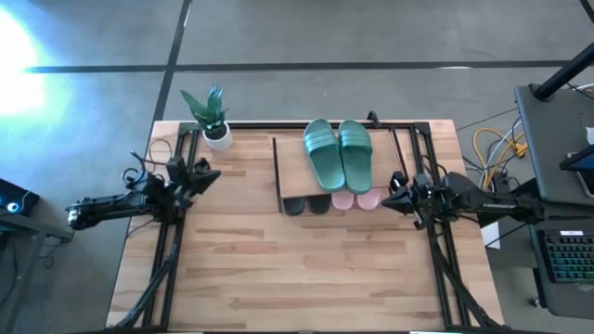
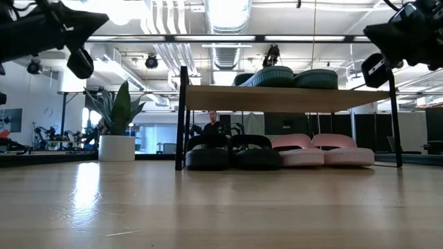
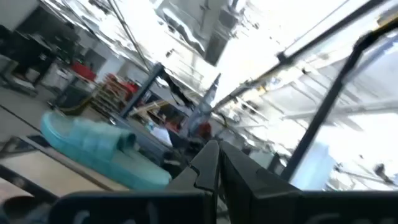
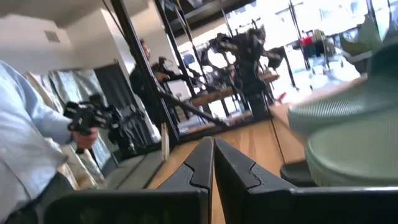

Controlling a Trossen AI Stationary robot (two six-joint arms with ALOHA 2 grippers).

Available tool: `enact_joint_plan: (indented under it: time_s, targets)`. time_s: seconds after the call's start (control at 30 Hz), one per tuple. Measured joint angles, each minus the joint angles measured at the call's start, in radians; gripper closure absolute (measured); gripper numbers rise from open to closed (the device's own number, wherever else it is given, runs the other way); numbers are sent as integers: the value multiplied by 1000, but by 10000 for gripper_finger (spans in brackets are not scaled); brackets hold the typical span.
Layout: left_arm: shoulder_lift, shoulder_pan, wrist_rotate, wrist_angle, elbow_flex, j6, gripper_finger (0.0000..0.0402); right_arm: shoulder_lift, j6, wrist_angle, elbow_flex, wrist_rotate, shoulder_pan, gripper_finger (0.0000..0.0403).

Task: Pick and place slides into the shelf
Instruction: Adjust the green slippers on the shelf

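Six slides already in shelf (image 1: 278, 176): green pair (image 1: 339, 153) on top board, black pair (image 2: 232, 153) and pink pair (image 2: 322, 151) beneath, long axes front-to-back. Right pincer (image 1: 390, 194) closed, empty, just beside shelf, nearer. Left pincer (image 1: 209, 175) closed, empty, well apart. No slide left on tabletop (image 1: 306, 278).

Six rubber slide sandals: two dark green slides (image 1: 338, 153), two pale pink slides (image 2: 324, 150), two black slides (image 2: 232, 152). One black-framed, wooden-topped shelf (image 1: 288, 158). One potted green plant (image 1: 211, 117).

Shelf (image 1: 278, 176) and plant (image 1: 212, 116) crowd the table's (image 1: 306, 269) far edge.
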Motion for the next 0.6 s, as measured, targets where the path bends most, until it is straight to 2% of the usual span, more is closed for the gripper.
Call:
enact_joint_plan:
  time_s: [0.13, 0.23, 0.3, 0.37, 0.43, 0.6]
  targets:
    - [17, 0, -69, 25, 8, -25, 402, -1, 3, 47, 0, 2, 0, 394]
    - [39, 0, -143, 61, 9, -174, 402, 0, 110, 110, 0, 59, 0, 394]
    - [78, 0, -118, 60, 20, -211, 402, 0, 166, 152, 0, 105, 0, 394]
    - [138, -1, -70, 61, 59, -211, 402, 2, 168, 203, 0, 97, 0, 394]
    - [216, 0, -59, 65, 126, -168, 402, 19, 167, 259, 0, 83, 3, 394]
    - [439, 0, -7, 47, 342, 63, 402, 114, 175, 317, 22, 88, 3, 394]
